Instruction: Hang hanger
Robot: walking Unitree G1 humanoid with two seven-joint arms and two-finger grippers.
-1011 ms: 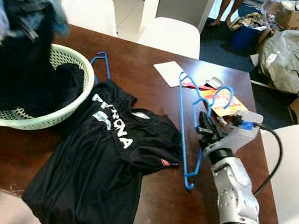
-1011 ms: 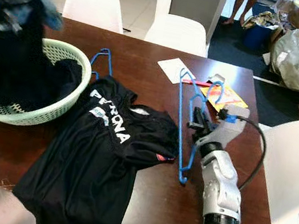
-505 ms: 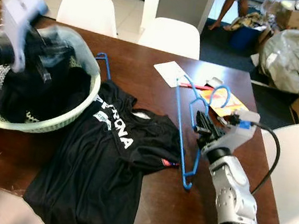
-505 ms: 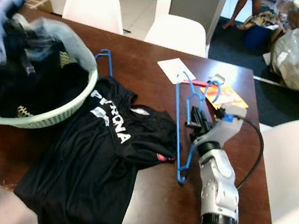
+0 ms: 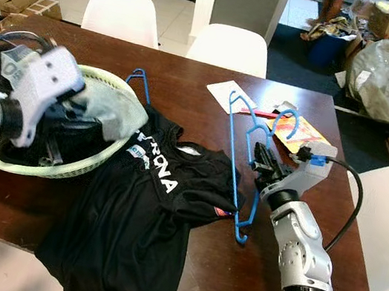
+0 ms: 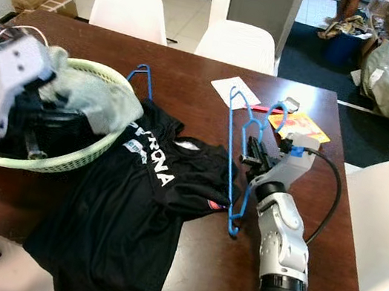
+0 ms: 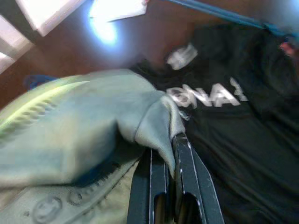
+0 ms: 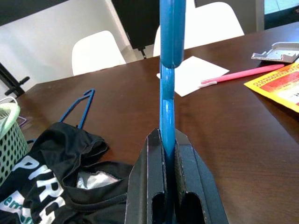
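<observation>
The right gripper (image 8: pixel 169 140) clamps the blue hanger (image 5: pixel 242 154) above the table (image 5: pixel 191 77). The left gripper (image 7: pixel 170 158) pinches what looks like pale green cloth (image 5: pixel 110 112) over the basket (image 5: pixel 125 88) holding dark clothes (image 6: pixel 63 122).

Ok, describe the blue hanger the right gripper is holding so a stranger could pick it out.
On the dark brown wooden table, look right of the black T-shirt with white lettering. The thin blue wire hanger stands there tilted off the tabletop, pinched in the right gripper. The other blue hanger lies flat beside the pale green mesh basket, partly under the shirt.
</observation>
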